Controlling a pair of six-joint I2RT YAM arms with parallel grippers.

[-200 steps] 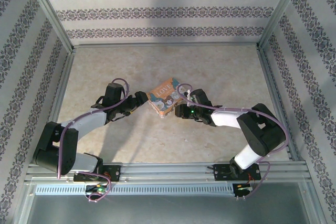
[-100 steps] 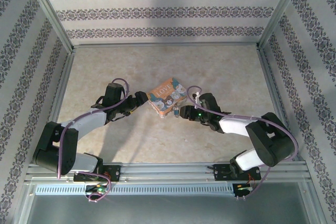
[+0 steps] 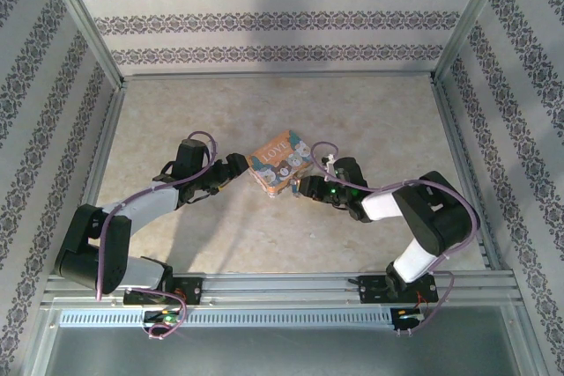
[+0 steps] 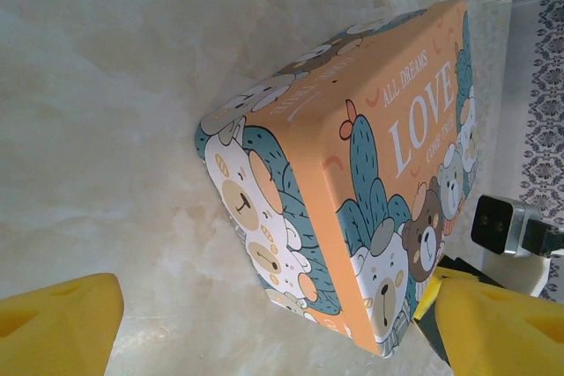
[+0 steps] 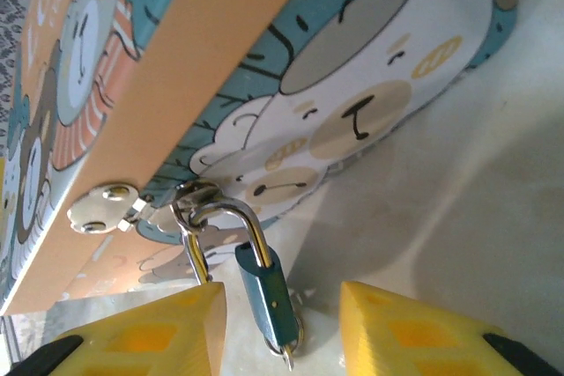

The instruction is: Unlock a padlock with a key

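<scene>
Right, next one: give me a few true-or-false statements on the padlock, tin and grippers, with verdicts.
1. The padlock hangs from the tin's hasp. True.
2. The right gripper is shut on the padlock. False: its fingers stand apart on either side of it.
3. The left gripper is open. True.
4. The tin's lid is lifted. False: it is shut.
5. The padlock's body is red. False: it is teal.

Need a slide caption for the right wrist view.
Teal padlock hooked on the orange tin's hasp, between the open yellow fingers of the right end effector.
</scene>
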